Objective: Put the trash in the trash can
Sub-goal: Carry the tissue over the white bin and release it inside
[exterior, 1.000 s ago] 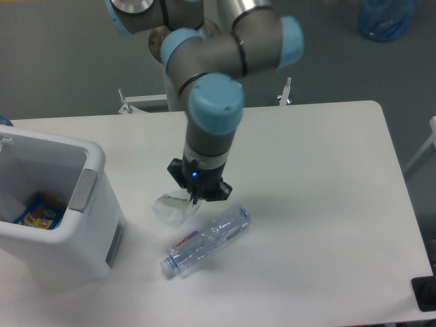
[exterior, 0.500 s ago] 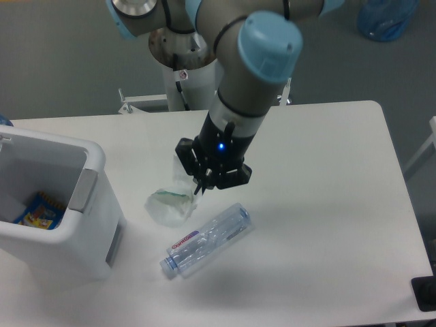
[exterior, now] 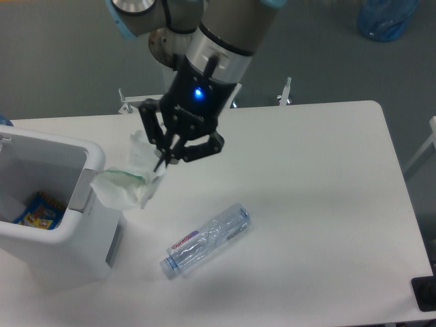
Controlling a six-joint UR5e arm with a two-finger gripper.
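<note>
**Gripper carries the wrinkly plastic piece beside the bin's rim**

Fixed camera view: The gripper (exterior: 161, 160) hangs in the air above the table (exterior: 320, 204), its two fingers clamped on the top of the whitish wrinkly plastic piece (exterior: 126, 185). A blue light glows on the gripper body above the fingers. The plastic piece droops below and to the left of the fingertips, lifted off the tabletop, showing a thin green streak across its upper fold. Its lower left edge overlaps the near corner of the trash can (exterior: 95, 163) in this view; whether it touches the rim cannot be told.

The trash can stands to the left of the gripper and lower, at the table's left edge, with its grey panel (exterior: 83, 188) facing the gripper. Inside it, down at the bottom, lies a blue and yellow packet (exterior: 39, 210).

The clear water bottle (exterior: 207, 239) lies on its side on the table below and slightly right of the gripper, well apart from it, its cap end pointing to the lower left and its white-and-red label near that end.

Far above and right of the gripper, on the floor beyond the table, sits a blue bag (exterior: 387, 17).
</note>
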